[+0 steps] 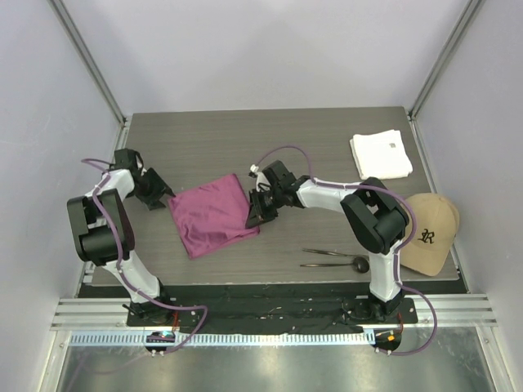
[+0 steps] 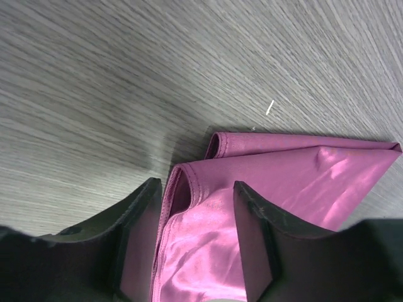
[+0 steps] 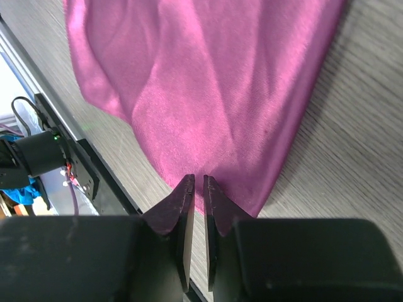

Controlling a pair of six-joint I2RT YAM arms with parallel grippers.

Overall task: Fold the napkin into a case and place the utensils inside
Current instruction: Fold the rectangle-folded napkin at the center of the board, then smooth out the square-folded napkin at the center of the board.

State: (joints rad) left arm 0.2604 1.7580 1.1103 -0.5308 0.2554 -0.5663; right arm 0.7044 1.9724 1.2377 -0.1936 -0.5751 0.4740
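Napkin (image 1: 211, 214) folded double, flat mid-counter (image 1: 245, 139), set askew. Left claw (image 2: 196, 185) open, fingers straddling the doubled hem at napkin's L corner; wrist cam shows this, overhead the tips are visible at the corner too. Right claw (image 3: 200, 179) nearly closed on R edge, thin slit between fingers, creases run to tips; cloth looks pinched, though tips cover the hem. Utensils (image 1: 331, 258) seen only overhead, near right arm base, well apart from napkin. White cloth (image 1: 382, 153), tan cap (image 1: 429, 233) farther R.

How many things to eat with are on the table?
2. A thin dark utensil lies front right, left of the tan cap; the spoon lies just nearer the edge. The napkin could hide more.
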